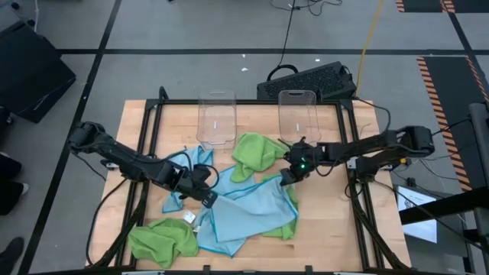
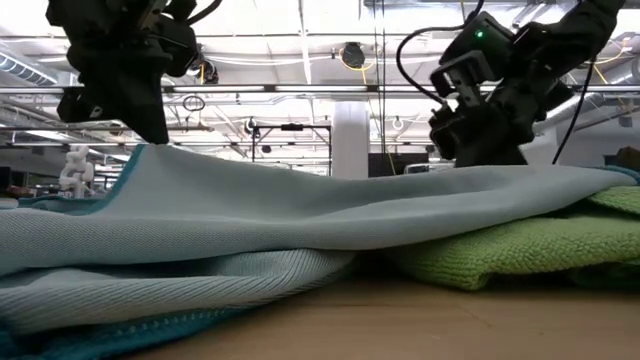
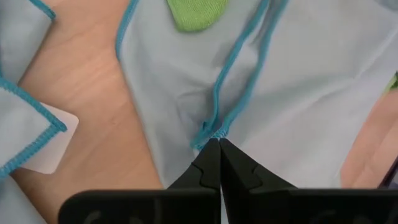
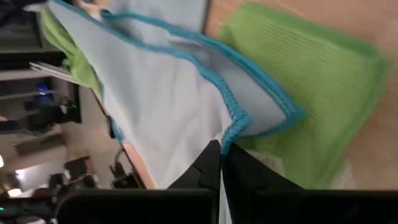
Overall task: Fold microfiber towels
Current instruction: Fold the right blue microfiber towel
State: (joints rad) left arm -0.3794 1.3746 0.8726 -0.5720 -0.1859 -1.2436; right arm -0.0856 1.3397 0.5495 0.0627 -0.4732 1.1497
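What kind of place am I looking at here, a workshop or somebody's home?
Probably a robotics lab or industrial hall: a wooden worktable framed with black rails, orange-and-black hazard tape on the grey floor, and exposed ceiling pipes with strip lights overhead.

The left gripper (image 3: 219,144), its dark fingers (image 3: 208,165) pressed together, pinched the teal-stitched hem of a light blue microfiber towel (image 3: 311,93) over the pale wooden tabletop (image 3: 87,81). A lime green cloth corner (image 3: 196,14) lay beyond; a white tag (image 3: 53,146) lay beside.
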